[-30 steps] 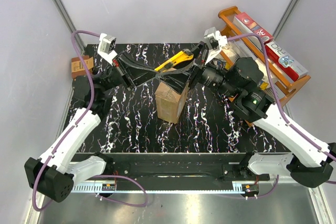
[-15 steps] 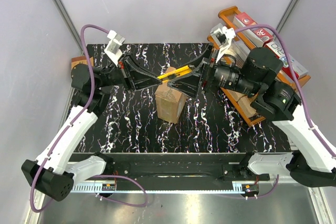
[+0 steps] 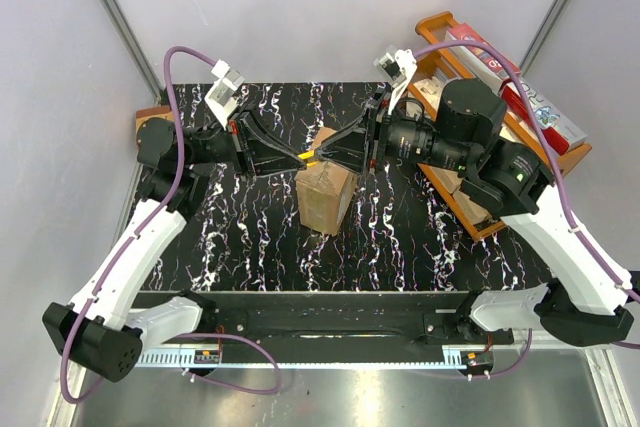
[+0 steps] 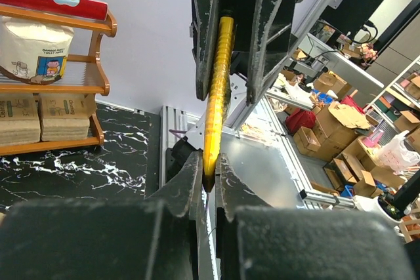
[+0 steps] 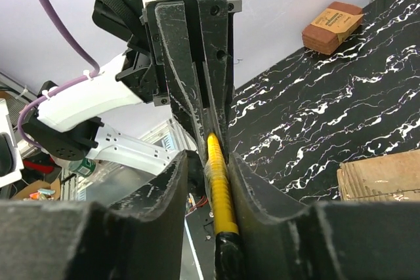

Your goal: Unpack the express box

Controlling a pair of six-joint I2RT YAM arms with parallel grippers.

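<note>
Centrally, above the black marbled table, the two arms are shown meeting tip to tip over the express box. A yellow utility knife is spanned between them. The left gripper is drawn narrow about one yellow end of the knife, as is seen most plainly in the left wrist view, where the fingers are pressed to either side of the handle. The right gripper is still part open about the opposite, darker end; in the right wrist view its fingers are set close along the yellow body. Whether a blade is extended cannot be told.

The box is stood on the table directly beneath the shared knife, its flaps apparently shut. The knife's long axis is laid roughly level, left to right, across the box's far upper edge. Neither arm is markedly nearer the box. A hand-over is judged to be in progress. The cut is judged to depend on the knife being tipped downward onto the top seam, which lies just below and toward the near side. An orange rack of goods is placed at the right.
</note>
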